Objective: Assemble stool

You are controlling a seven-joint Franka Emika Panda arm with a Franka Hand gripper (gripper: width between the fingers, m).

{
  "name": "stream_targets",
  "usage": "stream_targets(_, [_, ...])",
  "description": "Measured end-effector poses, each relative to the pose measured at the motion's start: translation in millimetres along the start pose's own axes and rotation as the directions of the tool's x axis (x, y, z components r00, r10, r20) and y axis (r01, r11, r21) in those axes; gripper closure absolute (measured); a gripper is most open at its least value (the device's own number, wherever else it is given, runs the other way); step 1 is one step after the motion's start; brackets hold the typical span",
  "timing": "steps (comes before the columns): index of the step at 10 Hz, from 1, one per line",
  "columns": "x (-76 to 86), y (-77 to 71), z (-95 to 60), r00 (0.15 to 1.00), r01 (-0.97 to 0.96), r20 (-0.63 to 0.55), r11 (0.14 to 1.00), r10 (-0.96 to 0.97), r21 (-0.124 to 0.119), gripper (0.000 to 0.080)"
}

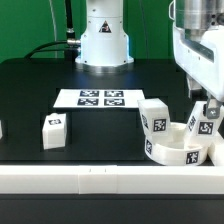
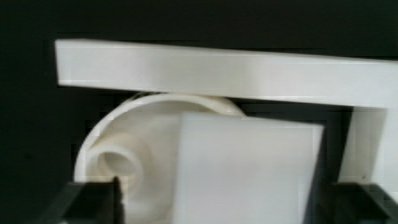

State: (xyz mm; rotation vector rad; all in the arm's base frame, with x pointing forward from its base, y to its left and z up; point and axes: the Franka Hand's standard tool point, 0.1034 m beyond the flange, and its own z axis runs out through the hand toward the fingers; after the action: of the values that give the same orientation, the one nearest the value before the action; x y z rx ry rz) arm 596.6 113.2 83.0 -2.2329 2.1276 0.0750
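Observation:
The round white seat (image 1: 178, 152) lies at the exterior view's right, against the front rail. One white block leg (image 1: 153, 119) stands at its left edge, touching it. My gripper (image 1: 205, 112) is opening around a second leg (image 1: 200, 125), which stands upright inside the seat's rim. In the wrist view that leg (image 2: 240, 165) stands between my dark fingers (image 2: 80, 203), and the seat's curved body (image 2: 134, 135) shows behind it. A third leg (image 1: 54, 130) stands alone at the exterior view's left.
The marker board (image 1: 100, 98) lies mid-table before the robot base (image 1: 104, 40). A long white rail (image 1: 90, 178) runs along the front edge; it also shows in the wrist view (image 2: 231, 70). A white part (image 1: 2, 128) shows at the far left edge.

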Motion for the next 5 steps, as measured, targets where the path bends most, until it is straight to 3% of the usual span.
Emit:
stream_targets(1, [1.8, 1.0, -3.9, 1.0, 0.025, 0.005, 1.0, -0.025, -0.015, 0.0183])
stream_targets(3, [0.4, -2.8, -15.7, 0.996, 0.084, 0.012, 0.996, -0.084, -0.003, 0.016])
stream_targets(5, [0.2, -2.2, -13.8, 0.994, 0.11, 0.01, 0.994, -0.11, -0.005, 0.0152])
